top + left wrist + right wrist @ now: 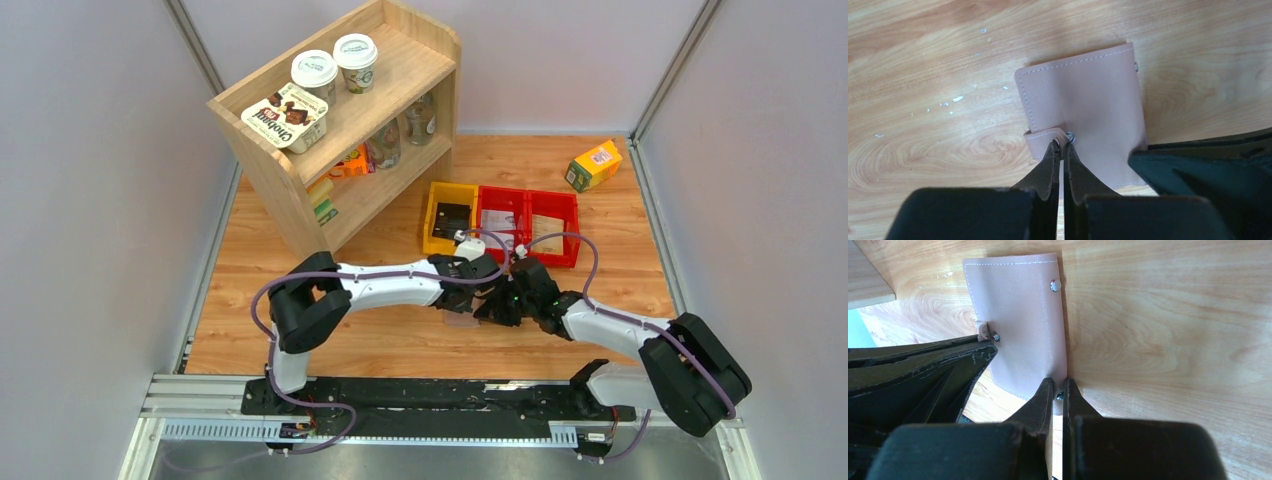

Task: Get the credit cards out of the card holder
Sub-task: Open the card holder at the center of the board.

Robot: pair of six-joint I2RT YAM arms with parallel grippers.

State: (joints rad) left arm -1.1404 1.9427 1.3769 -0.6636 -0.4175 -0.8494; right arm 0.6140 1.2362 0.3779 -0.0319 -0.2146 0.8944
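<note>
Quick look at this one. The card holder [1088,95] lies flat on the table [923,75], folded shut, pinkish-taupe outside facing up, right btwn the two arms and just in front of the yellow bin [437,215] and red bins [555,225]. No credit cards showing anywhere; presumably they're inside, since the thing is closed.

The left claw [1060,146] is clenched, fingertips pinched together on the little closure tab [1040,140] that wraps round the holder's edge, right next to the tab's metal snap [1070,136]. Makes sense imo: that tab is the only bit sticking out enough to grab w/o scraping the wood.

The right claw [1058,387] is clenched too, nipping the holder's near edge by the corner on the opposite side. From the right wrist view the other snap stud [1055,285] sits bare at the far corner of the cover, so the strap doesn't look fastened there, tho it's hard to be sure.

Why two grips? Prob one side pins the wallet down while the other peels the flap. A thin, light wallet would just slide or lift whole if only one claw tugged.

Task-wise it's early: not opened, nothing pulled out. Risk is the tab slipping out of the pinch, or both covers lifting together.
</note>
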